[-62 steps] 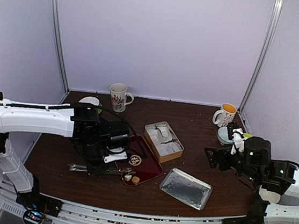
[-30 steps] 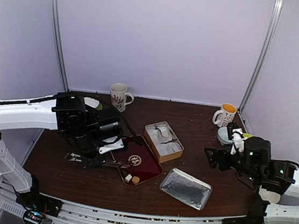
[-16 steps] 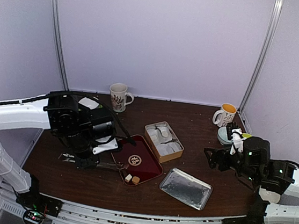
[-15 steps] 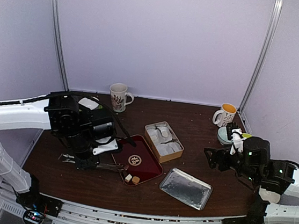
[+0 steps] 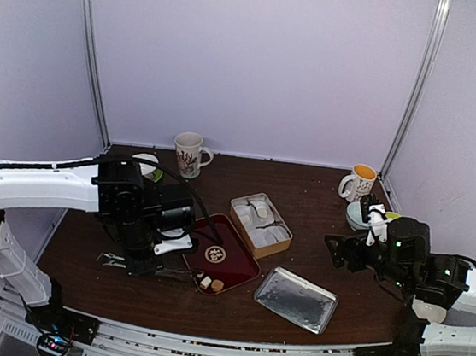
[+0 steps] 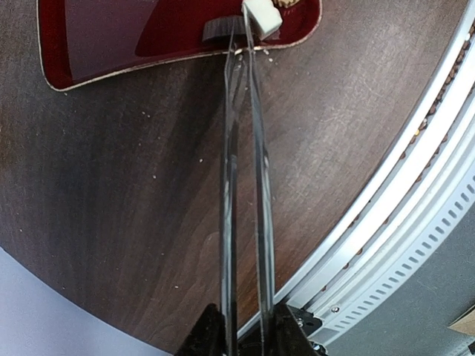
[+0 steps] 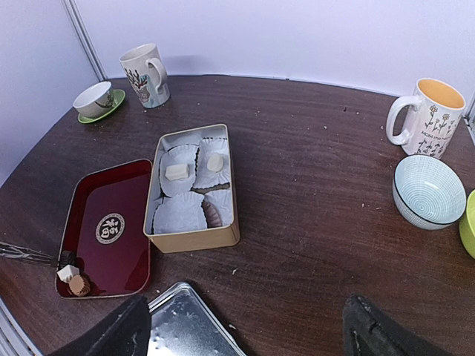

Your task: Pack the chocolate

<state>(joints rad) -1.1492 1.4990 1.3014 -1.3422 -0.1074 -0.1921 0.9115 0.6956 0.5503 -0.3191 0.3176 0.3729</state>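
Your left gripper (image 6: 245, 337): clamped on tweezers (image 6: 230, 185) | white chocolate piece (image 6: 261, 16) dead ahead at their tips, red tray (image 6: 111, 37) corner | right gripper (image 7: 243, 330): jaws apart, well away.

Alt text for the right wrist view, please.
A tan tin lined with white paper cups holds at least two chocolate pieces; left of it, a red tray holds three more at its near corner, with tweezers reaching them.

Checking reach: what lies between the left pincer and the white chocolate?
The tweezers held by the left pincer, over bare table, reaching the red tray beside the chocolate; left wrist view.
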